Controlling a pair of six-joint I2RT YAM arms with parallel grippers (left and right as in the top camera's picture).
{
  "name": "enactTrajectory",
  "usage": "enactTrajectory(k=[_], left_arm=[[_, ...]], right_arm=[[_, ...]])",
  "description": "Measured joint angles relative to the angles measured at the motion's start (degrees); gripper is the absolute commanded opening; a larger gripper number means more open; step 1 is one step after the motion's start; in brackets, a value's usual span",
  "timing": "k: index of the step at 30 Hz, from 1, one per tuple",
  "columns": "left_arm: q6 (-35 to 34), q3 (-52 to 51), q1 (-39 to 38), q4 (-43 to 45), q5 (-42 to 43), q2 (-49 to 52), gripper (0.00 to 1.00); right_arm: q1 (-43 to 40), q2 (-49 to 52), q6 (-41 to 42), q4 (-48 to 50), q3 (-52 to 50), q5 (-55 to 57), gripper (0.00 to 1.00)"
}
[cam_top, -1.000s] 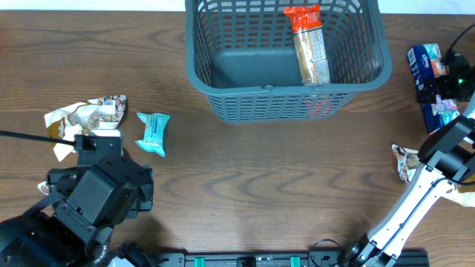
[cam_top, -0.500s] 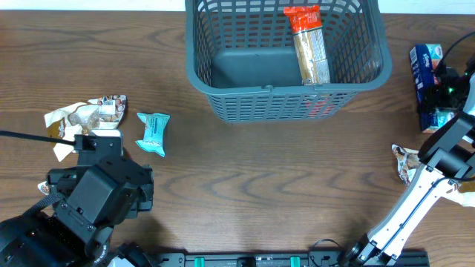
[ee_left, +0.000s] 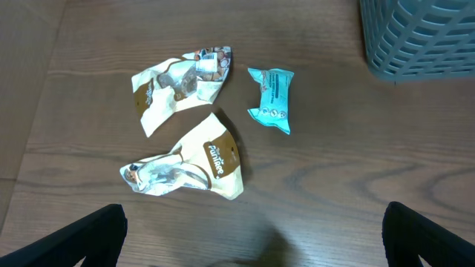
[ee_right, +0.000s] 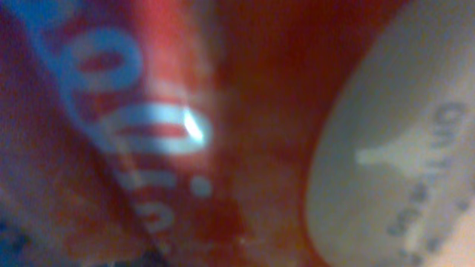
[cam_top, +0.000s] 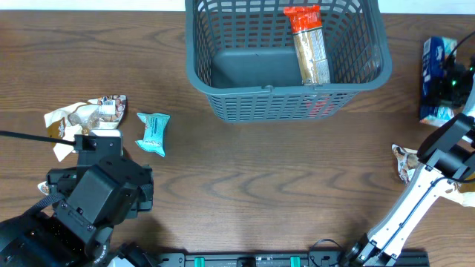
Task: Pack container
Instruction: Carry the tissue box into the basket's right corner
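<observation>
The dark grey lattice container (cam_top: 286, 102) stands at the back centre; its corner (ee_left: 427, 37) shows in the left wrist view. An orange-topped snack bar (cam_top: 310, 46) leans inside it. At the far right edge my right gripper (cam_top: 451, 80) is shut on a blue packet (cam_top: 435, 53). Blurred red, blue and white wrapper print (ee_right: 148, 133) fills the right wrist view and hides the fingers. My left gripper (ee_left: 256, 245) hangs open over bare table, near the left-hand packets, holding nothing.
A teal packet (cam_top: 154, 133) (ee_left: 272, 98) lies left of the container. Two crumpled brown-and-white packets (ee_left: 182, 81) (ee_left: 189, 167) lie beside it. Another brown-and-white packet (cam_top: 403, 162) sits partly under the right arm. Something red (cam_top: 320, 108) shows through the container's front lattice.
The right gripper has closed on the blue packet, which has shifted right and tilted. The left arm and the other packets have not moved.
</observation>
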Motion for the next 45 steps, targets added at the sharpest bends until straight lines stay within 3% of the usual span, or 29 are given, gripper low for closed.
enactTrajectory(k=[8,19,24,33,45], left_arm=[[0.0,0.0,0.0,0.0,0.0,0.0,0.99],[0.0,0.0,0.0,0.0,0.0,0.0,0.99],[0.0,0.0,0.0,0.0,0.0,0.0,0.99],[0.0,0.0,0.0,0.0,0.0,0.0,0.99],[0.0,0.0,0.0,0.0,0.0,0.0,0.98]], right_arm=[[2.89,-4.28,1.81,-4.02,17.7,-6.49,0.01],[10.27,-30.38,3.13,3.63,22.77,-21.44,0.02],[15.52,-36.96,5.14,4.52,23.98,-26.38,0.01],[22.27,-35.34,11.08,-0.63,19.23,-21.18,0.02],[30.05,-33.79,12.57,0.31,9.7,-18.23,0.02]])
